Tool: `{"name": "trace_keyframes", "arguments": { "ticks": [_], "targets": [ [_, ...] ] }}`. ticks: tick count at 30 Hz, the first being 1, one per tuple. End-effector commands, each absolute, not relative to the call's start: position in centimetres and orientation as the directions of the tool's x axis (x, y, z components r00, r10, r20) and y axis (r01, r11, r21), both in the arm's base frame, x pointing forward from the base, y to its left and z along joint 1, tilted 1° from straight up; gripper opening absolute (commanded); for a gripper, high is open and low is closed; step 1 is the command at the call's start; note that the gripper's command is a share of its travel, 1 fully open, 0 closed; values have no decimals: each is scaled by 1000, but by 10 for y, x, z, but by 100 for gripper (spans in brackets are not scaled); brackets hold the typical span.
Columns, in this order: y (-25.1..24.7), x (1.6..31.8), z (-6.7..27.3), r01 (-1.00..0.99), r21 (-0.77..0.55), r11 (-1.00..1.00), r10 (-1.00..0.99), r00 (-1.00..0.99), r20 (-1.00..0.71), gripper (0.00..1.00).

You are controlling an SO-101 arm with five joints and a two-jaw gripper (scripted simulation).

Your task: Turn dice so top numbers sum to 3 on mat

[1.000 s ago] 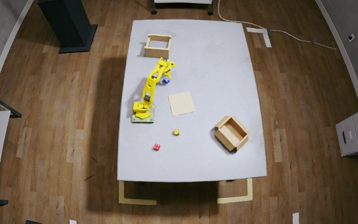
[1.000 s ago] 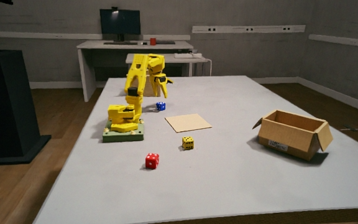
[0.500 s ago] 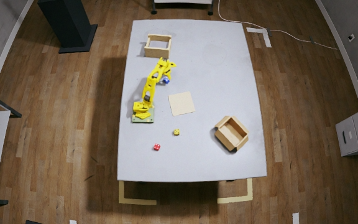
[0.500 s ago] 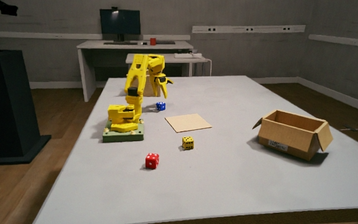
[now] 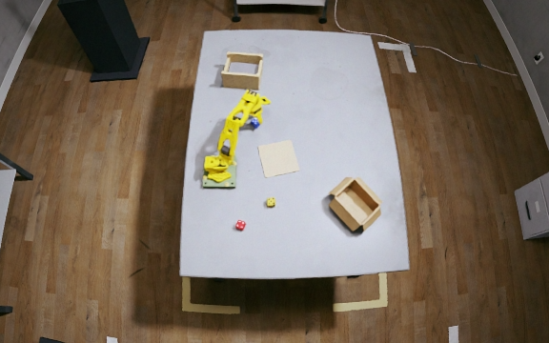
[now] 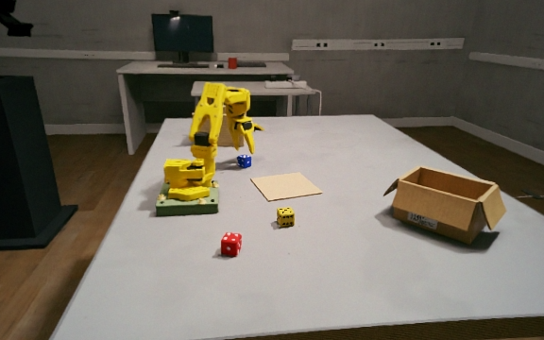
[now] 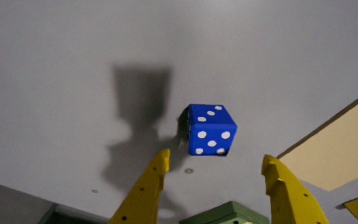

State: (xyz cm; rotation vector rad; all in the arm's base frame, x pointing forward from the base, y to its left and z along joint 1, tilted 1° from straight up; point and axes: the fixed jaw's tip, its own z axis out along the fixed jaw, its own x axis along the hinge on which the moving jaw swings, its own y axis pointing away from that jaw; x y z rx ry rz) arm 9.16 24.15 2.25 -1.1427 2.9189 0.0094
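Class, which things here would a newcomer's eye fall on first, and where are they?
Probably the bright yellow plastic robot arm, standing near one long edge of the pale table. Next, perhaps, the open brown cardboard box, across the table, beyond the flat beige square mat.

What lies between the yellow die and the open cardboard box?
Bare tabletop: nothing stands between the yellow die and the cardboard box, as both the top and exterior views show.

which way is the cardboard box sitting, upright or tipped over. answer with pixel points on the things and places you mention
Upright: the cardboard box [image 5: 370, 220] [image 6: 434, 208] rests on its base, its open top facing up, with the inside visible from above.
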Motion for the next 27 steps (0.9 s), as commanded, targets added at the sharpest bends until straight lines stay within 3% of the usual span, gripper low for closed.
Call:
{"name": "trace_keyframes", "arguments": {
  "ticks": [1,27],
  "targets": [
    [240,89,10,-676,-5,737,-676,-737,10,35],
    [239,89,-9,-676,-5,737,-676,-737,10,35]
  ]
}}
